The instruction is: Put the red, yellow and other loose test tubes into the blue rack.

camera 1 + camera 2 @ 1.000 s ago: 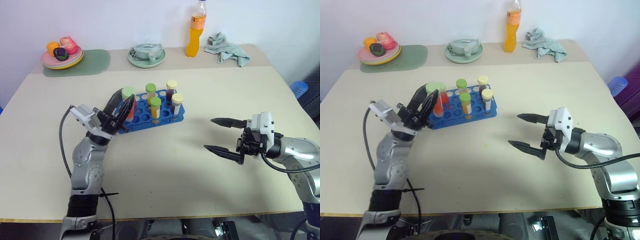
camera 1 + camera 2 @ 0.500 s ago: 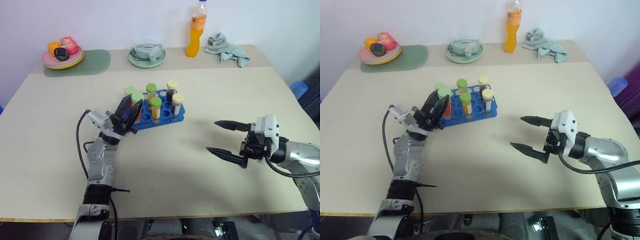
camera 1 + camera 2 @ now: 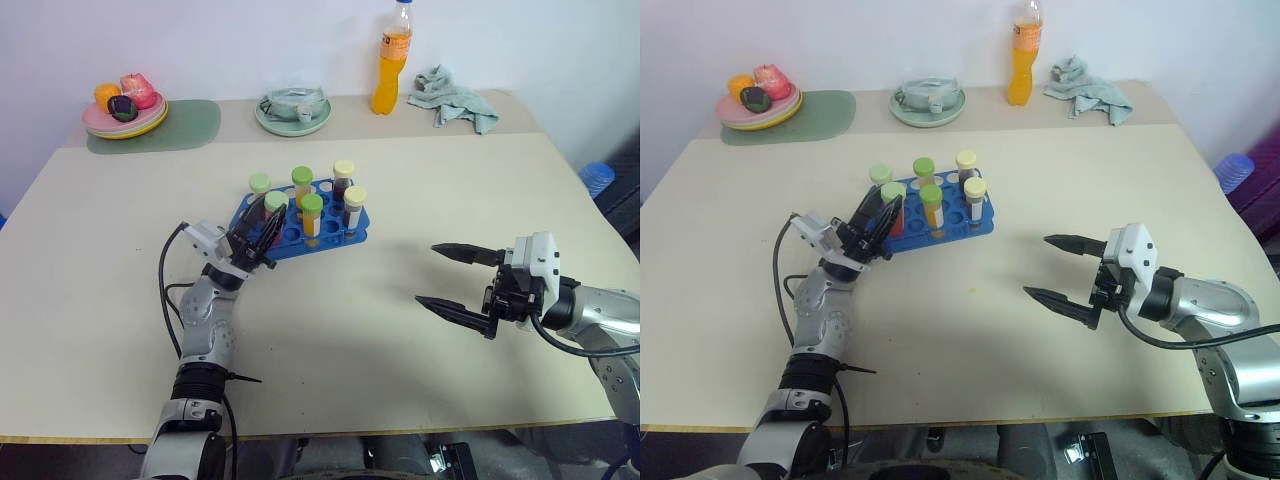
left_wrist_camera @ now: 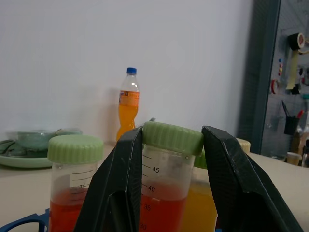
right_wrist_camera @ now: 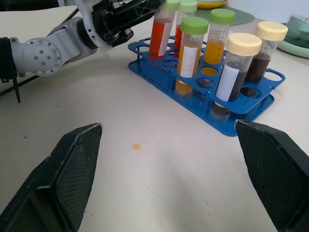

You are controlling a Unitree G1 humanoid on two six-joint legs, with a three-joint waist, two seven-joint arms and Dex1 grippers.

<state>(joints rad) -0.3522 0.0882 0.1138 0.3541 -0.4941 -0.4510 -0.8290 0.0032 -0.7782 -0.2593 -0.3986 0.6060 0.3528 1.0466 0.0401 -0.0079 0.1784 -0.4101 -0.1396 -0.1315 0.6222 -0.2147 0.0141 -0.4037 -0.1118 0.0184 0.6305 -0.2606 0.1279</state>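
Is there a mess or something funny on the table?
Yes, a small orange droplet stain sits on the cream table in front of the bright blue plastic rack, like a spilled drip. The tubes in the rack stand upright.

Bare table (image 3: 330, 330) stretches from the blue rack (image 3: 335, 236) to the near edge and out to the right edge, broken by the right gripper (image 3: 452, 281), which hangs there with its jaws wide. Over the rack, six upright capped tubes (image 5: 189, 53) crowd the holes, and the left gripper (image 3: 262, 225) blocks the rack's left end, clamped on a red tube (image 4: 166, 188). Along the far edge stand a fruit plate (image 3: 125, 118), a green dish (image 3: 293, 110), an orange bottle (image 3: 393, 58) and a crumpled cloth (image 3: 455, 97), with open gaps between them.
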